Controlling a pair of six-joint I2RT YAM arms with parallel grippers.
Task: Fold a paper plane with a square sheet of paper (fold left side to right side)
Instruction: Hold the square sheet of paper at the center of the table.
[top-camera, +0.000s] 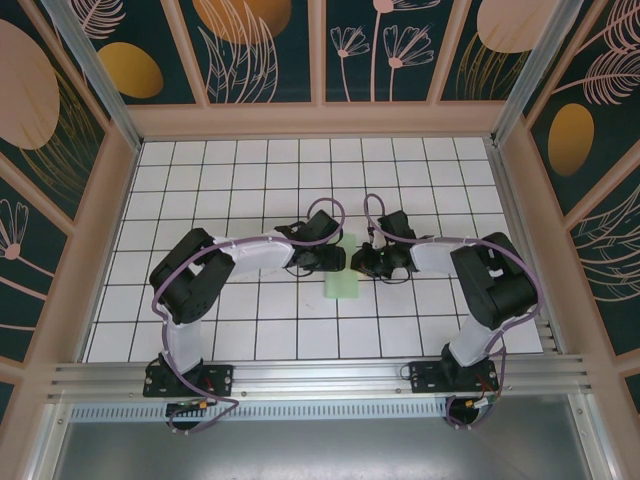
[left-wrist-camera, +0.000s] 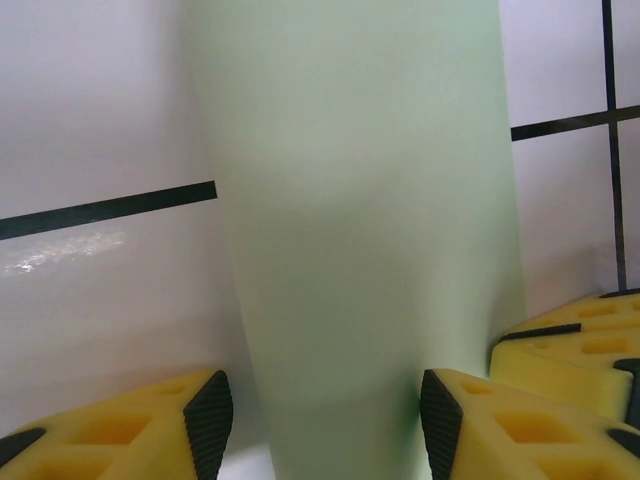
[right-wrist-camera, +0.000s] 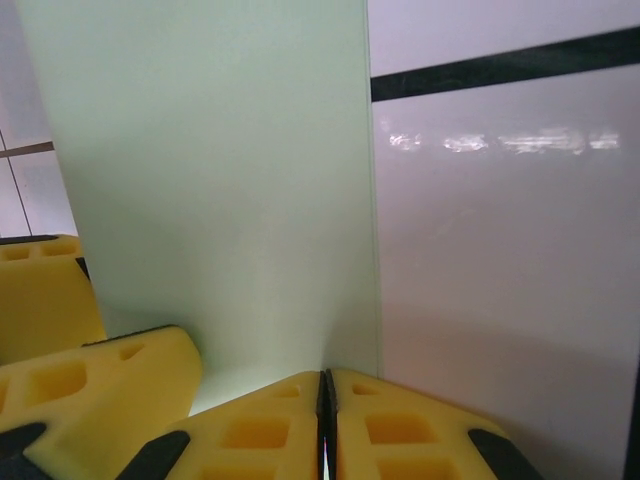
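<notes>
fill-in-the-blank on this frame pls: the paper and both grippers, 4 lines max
1. The sheet of paper between the two arms is pale ____.
2. In the right wrist view, the right gripper is ____ on the paper's edge.
3. In the left wrist view, the left gripper is ____, with the paper passing between its fingers.
4. Both grippers' fingers are ____ in colour.

Missing words: green; shut; open; yellow.

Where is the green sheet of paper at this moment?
In the top view the square sheet of paper lies on the tiled table, near its centre, between the left gripper and the right gripper.
</notes>
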